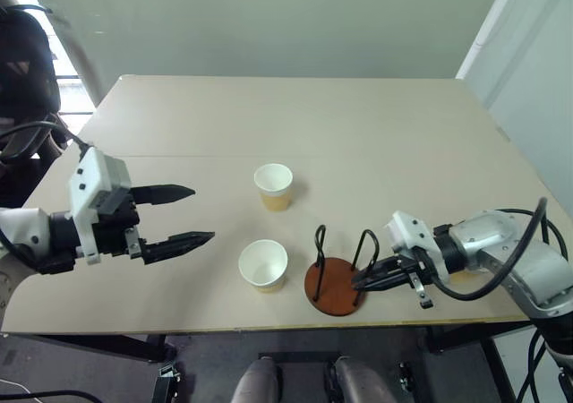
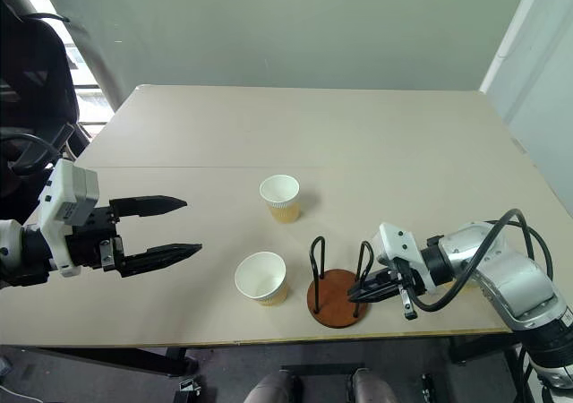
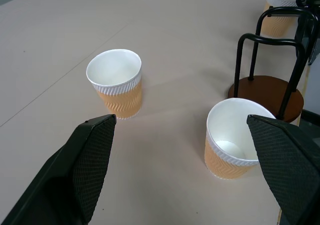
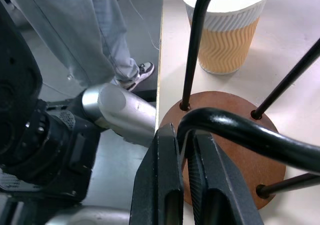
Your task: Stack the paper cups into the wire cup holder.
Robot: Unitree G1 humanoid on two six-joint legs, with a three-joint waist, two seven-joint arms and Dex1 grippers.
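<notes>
Two paper cups stand upright mid-table, one farther point(image 1: 273, 184) and one nearer point(image 1: 263, 264). A third cup point(image 3: 279, 12) stands beyond the wire cup holder, close to the right arm. The wire cup holder point(image 1: 333, 287) sits by the front edge, just right of the nearer cup, and holds no cup. My right gripper point(image 1: 363, 282) is shut on the holder's right-hand wire loop point(image 4: 235, 127), with its fingers point(image 4: 157, 185) over the brown base. My left gripper point(image 1: 202, 213) hovers open to the left of the cups, pointing at them, with nothing between its fingers point(image 3: 95, 160).
The beige table point(image 1: 295, 116) has bare surface behind the cups. Its front edge runs just below the holder. A person's legs point(image 4: 100, 30) stand on the floor beside the table edge. A dark chair point(image 1: 22, 72) stands off the table's left side.
</notes>
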